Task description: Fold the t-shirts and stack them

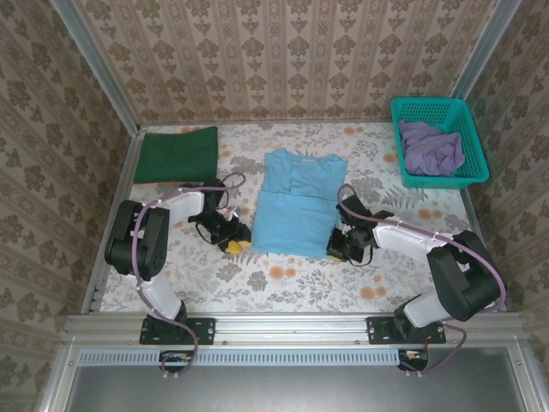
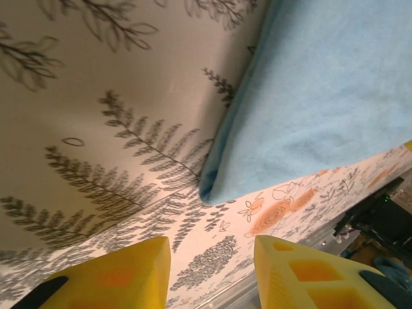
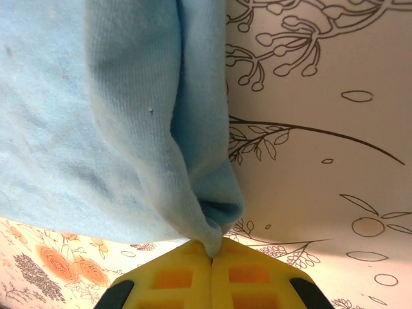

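A light blue t-shirt (image 1: 293, 202) lies partly folded in the middle of the table, sleeves turned in. My right gripper (image 1: 343, 247) is shut on its near right corner; in the right wrist view the cloth (image 3: 148, 122) is pinched between the yellow fingers (image 3: 244, 277). My left gripper (image 1: 233, 242) is open just left of the shirt's near left corner (image 2: 215, 190), with bare tablecloth between its yellow fingers (image 2: 122, 270). A dark green t-shirt (image 1: 177, 154) lies folded at the back left. A dull purple t-shirt (image 1: 431, 148) is bunched in the teal basket.
The teal mesh basket (image 1: 474, 159) stands at the back right corner. Patterned walls close in the table on three sides, and a metal rail (image 1: 292, 324) runs along the near edge. The floral tablecloth (image 1: 292, 283) is bare in front of the blue shirt.
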Controlling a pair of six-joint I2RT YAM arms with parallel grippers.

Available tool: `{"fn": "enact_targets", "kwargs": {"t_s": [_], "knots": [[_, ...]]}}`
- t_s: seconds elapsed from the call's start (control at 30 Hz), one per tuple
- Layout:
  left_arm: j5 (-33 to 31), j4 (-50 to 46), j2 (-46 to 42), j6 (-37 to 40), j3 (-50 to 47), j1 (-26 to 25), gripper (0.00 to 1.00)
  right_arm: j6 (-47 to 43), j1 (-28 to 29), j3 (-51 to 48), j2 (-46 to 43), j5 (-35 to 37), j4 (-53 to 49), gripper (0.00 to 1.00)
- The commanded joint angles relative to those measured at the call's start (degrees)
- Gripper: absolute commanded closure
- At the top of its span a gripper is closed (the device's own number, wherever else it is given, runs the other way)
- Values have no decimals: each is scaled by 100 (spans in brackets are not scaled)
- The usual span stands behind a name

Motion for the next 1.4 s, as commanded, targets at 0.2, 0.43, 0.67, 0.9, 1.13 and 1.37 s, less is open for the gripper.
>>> {"fn": "enact_targets", "kwargs": {"t_s": [0.2,0.43,0.67,0.9,1.13,1.37], "knots": [[-62,-25,279,-230,49,-214,60,60,-1,-103,68,-135,107,100],[-192,-113,618,-327,586,-400,63,116,5,-238,-98,-90,109,100],[-711,-308,904,-286,781,-488,70,171,9,-343,-153,-78,155,100],[-1398,-576,778,-180,886,-563,92,122,8,-266,-169,-97,59,100],[-1321,-850,515,261,866,-771,100,46,9,-333,-363,-104,-131,100],[-671,-1169,67,498,324,-981,100,216,313,-733,-815,-335,-212,100]]}}
